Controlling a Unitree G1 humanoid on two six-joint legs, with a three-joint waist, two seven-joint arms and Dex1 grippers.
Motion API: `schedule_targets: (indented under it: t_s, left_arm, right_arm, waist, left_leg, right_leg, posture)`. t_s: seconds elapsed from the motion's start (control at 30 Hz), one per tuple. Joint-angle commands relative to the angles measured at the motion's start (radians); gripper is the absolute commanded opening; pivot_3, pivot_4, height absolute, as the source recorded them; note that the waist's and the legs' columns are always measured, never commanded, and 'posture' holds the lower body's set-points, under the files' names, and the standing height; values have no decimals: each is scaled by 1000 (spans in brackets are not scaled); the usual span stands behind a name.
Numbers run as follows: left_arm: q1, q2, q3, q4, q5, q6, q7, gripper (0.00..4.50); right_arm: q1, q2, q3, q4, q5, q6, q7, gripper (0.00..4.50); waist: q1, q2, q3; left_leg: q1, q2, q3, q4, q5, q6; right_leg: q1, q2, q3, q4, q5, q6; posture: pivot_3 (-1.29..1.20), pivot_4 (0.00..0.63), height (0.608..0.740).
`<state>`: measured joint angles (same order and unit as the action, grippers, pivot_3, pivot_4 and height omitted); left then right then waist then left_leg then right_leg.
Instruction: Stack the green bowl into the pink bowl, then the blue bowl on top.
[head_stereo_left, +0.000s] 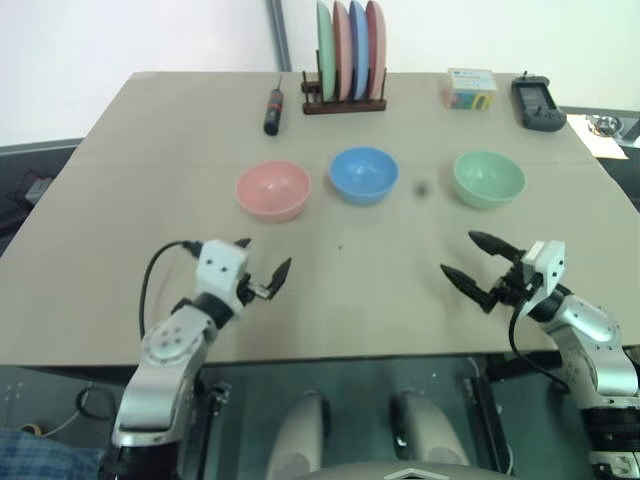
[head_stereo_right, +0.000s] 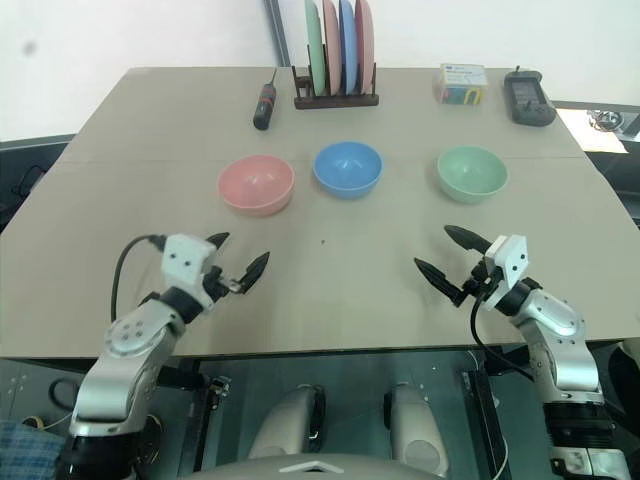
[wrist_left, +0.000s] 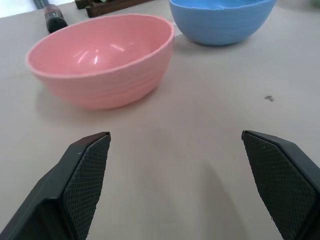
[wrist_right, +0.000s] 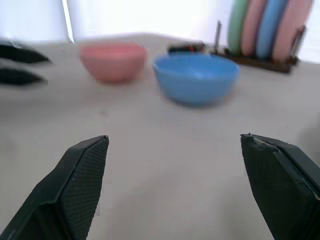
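Note:
Three small bowls stand in a row across the middle of the table: the pink bowl (head_stereo_left: 273, 190) on the left, the blue bowl (head_stereo_left: 364, 175) in the centre, the green bowl (head_stereo_left: 488, 179) on the right, all upright and apart. My left gripper (head_stereo_left: 262, 262) is open over the table in front of the pink bowl (wrist_left: 100, 57), holding nothing. My right gripper (head_stereo_left: 478, 260) is open and empty in front of the green bowl, angled toward the blue bowl (wrist_right: 196, 77).
At the back stands a wooden rack (head_stereo_left: 345, 103) with several upright plates. A screwdriver (head_stereo_left: 272, 110) lies to its left; a small box (head_stereo_left: 470, 88) and a black handset (head_stereo_left: 537, 103) lie to its right. A metal item (head_stereo_left: 605, 125) sits by the table's right edge.

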<state>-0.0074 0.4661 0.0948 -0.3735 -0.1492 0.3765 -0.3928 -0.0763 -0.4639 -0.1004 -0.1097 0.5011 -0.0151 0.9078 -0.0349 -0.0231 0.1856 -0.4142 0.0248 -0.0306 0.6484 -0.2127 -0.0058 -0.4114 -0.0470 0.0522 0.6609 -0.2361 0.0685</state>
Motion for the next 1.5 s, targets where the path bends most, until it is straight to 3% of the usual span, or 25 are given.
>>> schedule_targets:
  t_s: [0.03,0.33,0.63,0.73,1.0,1.37,1.5]
  left_arm:
    - [-99,27,-44,15,71,39,25,4500]
    - [-386,18,-157,218,140,62,-19,4500]
    - [-520,38,-250,488,238,-11,-70,4500]
    - [-561,30,-249,554,243,-24,-71,3784]
    - [-602,37,-267,528,236,2,-151,77]
    - [-538,142,-421,88,150,170,-495,27]
    - [-554,156,-488,22,132,192,-576,27]
  right_arm:
    - [-13,7,19,-155,81,80,-13,4412]
    - [-33,19,57,-229,80,152,-50,4412]
    - [-17,19,47,-240,56,146,-72,4412]
    - [-16,20,46,-237,48,141,-78,4500]
    - [0,20,38,-231,37,129,-79,4500]
    - [4,18,38,-219,33,119,-73,4500]
    - [2,19,40,-217,31,120,-73,4500]
  waist:
    - [1,0,0]
    - [5,0,0]
    - [3,0,0]
    - [5,0,0]
    - [5,0,0]
    - [3,0,0]
    - [2,0,0]
  left_leg:
    - [0,0,0,0,0,0]
    - [-1,0,-1,0,0,0]
    - [-1,0,-1,0,0,0]
    - [-1,-1,-2,0,0,0]
    - [-2,-1,-2,0,0,0]
    - [-2,0,-1,0,0,0]
    - [-1,0,-1,0,0,0]
  right_leg:
    - [0,0,0,0,1,1]
    - [0,0,-1,0,1,1]
    - [0,0,-2,0,3,-1]
    - [0,0,-2,0,3,-1]
    - [0,0,-2,0,3,-1]
    - [0,0,-2,0,3,-1]
    - [0,0,-1,0,1,1]
  posture:
    - [0,150,740]
    - [0,150,740]
    - [0,150,740]
    - [0,150,740]
    - [0,150,740]
    - [0,150,740]
    - [0,150,740]
